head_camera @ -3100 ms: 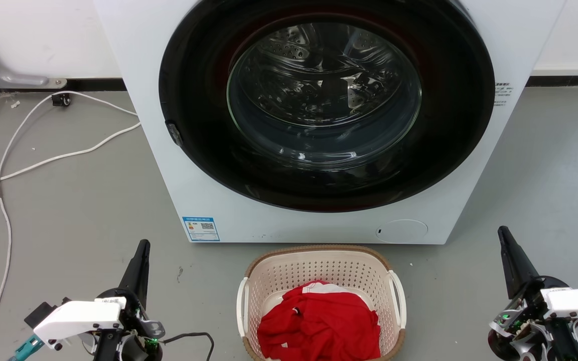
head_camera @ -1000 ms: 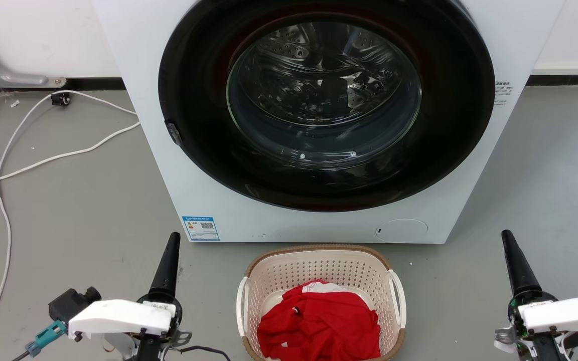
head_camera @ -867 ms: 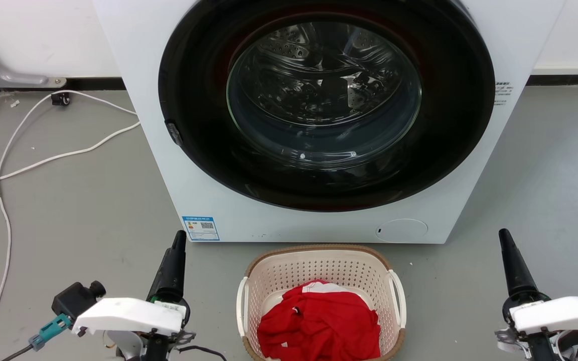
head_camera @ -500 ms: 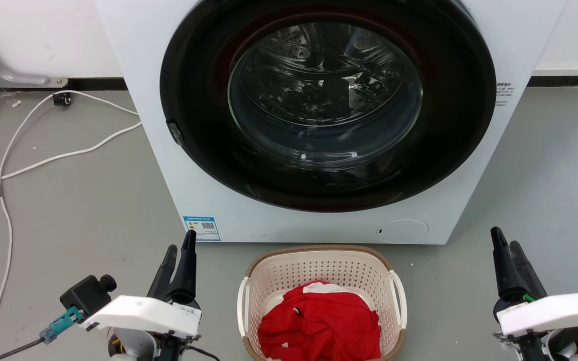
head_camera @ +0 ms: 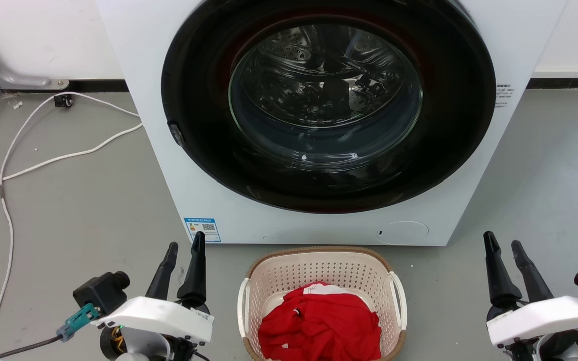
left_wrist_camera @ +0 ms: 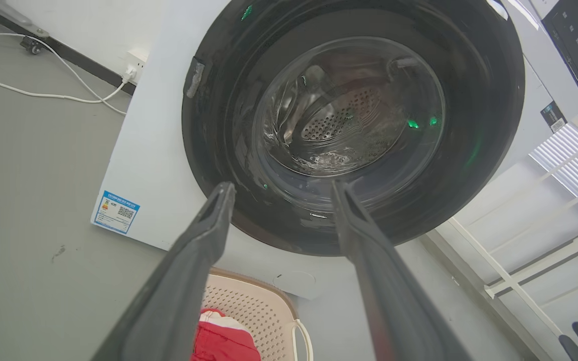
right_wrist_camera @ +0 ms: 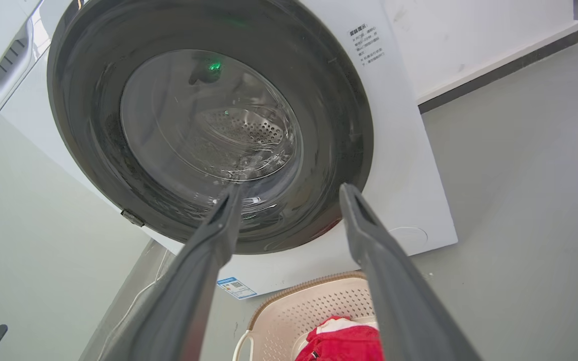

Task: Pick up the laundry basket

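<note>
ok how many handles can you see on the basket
2. The left handle is on the left wall of the basket, the right handle on its right wall. Its near end is out of frame, so another could be hidden.

Laundry area, front-loading washer (head_camera: 326, 115), laundry basket (head_camera: 319, 269) of red clothes (head_camera: 319, 326), bare grey floor (head_camera: 68, 210)

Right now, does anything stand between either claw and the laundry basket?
Nothing visible does. In the head view the left claw and right claw are open on either side of the laundry basket, with just grey floor in both gaps. The washer stands behind the basket, and the white cable lies off to the left.
</note>
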